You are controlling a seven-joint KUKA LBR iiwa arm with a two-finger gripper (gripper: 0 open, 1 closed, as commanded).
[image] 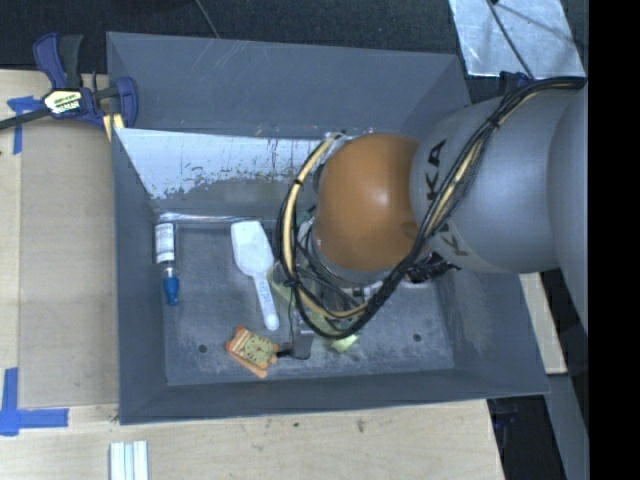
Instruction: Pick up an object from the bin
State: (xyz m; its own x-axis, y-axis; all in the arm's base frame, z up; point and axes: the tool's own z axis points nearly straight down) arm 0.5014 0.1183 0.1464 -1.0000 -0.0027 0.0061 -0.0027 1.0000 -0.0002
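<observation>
**Inspector:** Where is the pincer [298, 346]?

**Assessor:** It is low over the near part of the bin [140, 298] floor, under the arm's orange cover [365, 203]. I cannot tell whether it is open or closed, because the wrist and its cables hide that.

**Inspector:** What lies nearest to it?

**Assessor:** A flat tan patterned piece [250, 350] lies just to its left. A small yellow-green scrap [346, 343] lies just to its right. The handle of a white scoop [255, 263] ends just beyond it on the far left side. A little bottle with a blue cap [165, 258] lies well apart at the left.

**Inspector:** Which one is the pick?

**Assessor:** That is not established. In my judgement the tan piece is the likeliest, as it is closest.

**Inspector:** What do you recommend for the grasp?

**Assessor:** Centre the pincer over a single item before closing. The tan piece lies flat, so go right down to the floor and take it across its narrow side. Keep clear of the scoop handle so it is not dragged along. Lift straight up, away from the near wall.
</observation>
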